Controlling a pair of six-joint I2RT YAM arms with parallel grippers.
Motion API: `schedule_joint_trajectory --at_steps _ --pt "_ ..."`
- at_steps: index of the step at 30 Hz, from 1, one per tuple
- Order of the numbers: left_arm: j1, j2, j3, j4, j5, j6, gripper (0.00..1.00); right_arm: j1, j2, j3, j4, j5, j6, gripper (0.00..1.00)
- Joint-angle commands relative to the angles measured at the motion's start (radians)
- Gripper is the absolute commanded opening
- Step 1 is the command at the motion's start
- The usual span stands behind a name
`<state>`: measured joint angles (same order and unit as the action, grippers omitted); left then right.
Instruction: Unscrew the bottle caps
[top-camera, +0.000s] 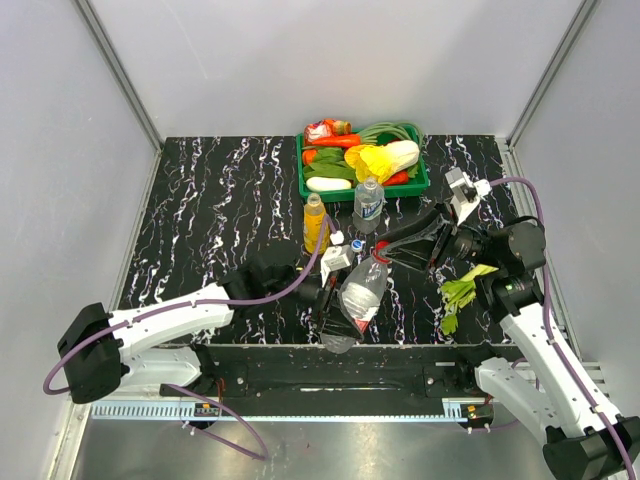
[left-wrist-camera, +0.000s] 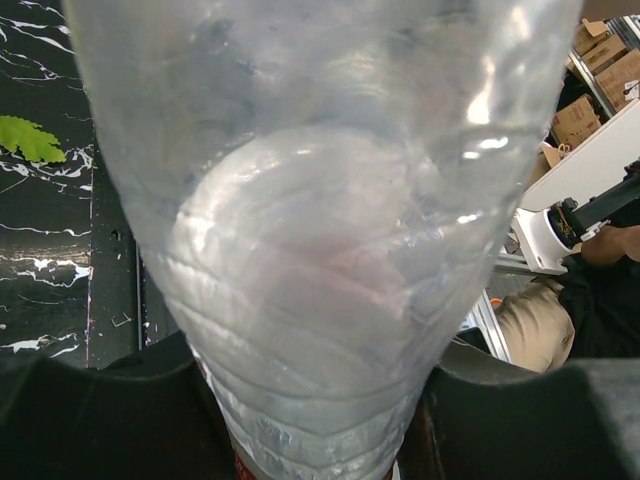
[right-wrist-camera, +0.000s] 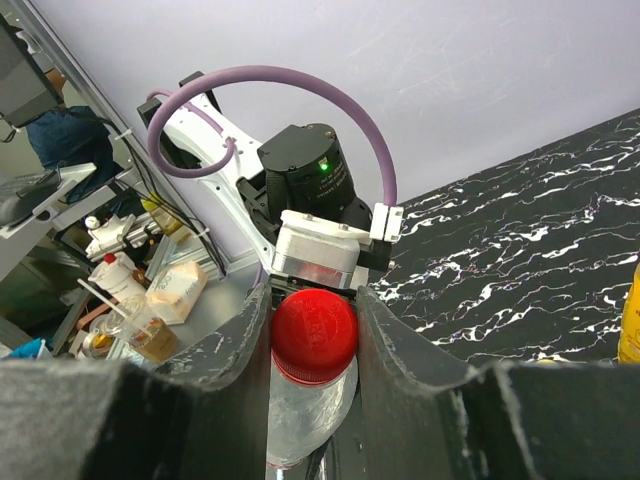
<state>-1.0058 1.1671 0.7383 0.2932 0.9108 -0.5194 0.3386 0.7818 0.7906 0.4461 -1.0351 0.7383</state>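
The clear bottle with the red label (top-camera: 356, 293) is held tilted above the table's near edge. My left gripper (top-camera: 333, 300) is shut on its body, which fills the left wrist view (left-wrist-camera: 320, 200) between the dark fingers (left-wrist-camera: 90, 420). My right gripper (right-wrist-camera: 314, 345) is shut on its red cap (right-wrist-camera: 314, 332), seen from above too (top-camera: 380, 257). The orange juice bottle (top-camera: 314, 225) stands upright with no cap on. The water bottle (top-camera: 368, 203) stands beside it. A small blue cap (top-camera: 357, 244) lies on the table near them.
A green tray (top-camera: 302, 186) full of vegetables stands at the back, just behind the two upright bottles. A leafy green stalk (top-camera: 462, 290) lies on the table under my right arm. Grey walls close in the left, back and right sides.
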Motion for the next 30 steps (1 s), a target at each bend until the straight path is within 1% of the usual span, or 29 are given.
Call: schedule_joint_trajectory --at_steps 1,7,13,16,19,24,30 --pt "-0.007 -0.020 0.019 0.034 0.063 0.035 0.28 0.003 -0.004 0.004 0.091 -0.002 -0.007 0.00" --pt "-0.007 -0.026 0.003 0.038 0.103 0.044 0.28 0.002 -0.024 -0.011 0.212 -0.029 -0.001 0.00" --pt "-0.008 -0.024 -0.011 0.037 0.172 0.056 0.29 0.002 -0.033 -0.014 0.270 -0.083 -0.002 0.00" --pt "-0.007 -0.014 -0.004 0.015 0.195 0.068 0.29 0.004 -0.039 -0.014 0.289 -0.086 -0.002 0.00" --pt "-0.007 -0.010 0.006 -0.014 0.186 0.082 0.29 0.002 -0.038 -0.010 0.257 -0.065 -0.022 0.00" --pt "-0.004 -0.020 0.018 -0.097 0.105 0.136 0.28 0.002 -0.045 0.005 0.131 0.021 -0.066 0.00" --pt "0.032 -0.040 -0.017 -0.095 0.020 0.133 0.28 0.002 -0.070 0.016 -0.039 0.118 -0.142 0.00"
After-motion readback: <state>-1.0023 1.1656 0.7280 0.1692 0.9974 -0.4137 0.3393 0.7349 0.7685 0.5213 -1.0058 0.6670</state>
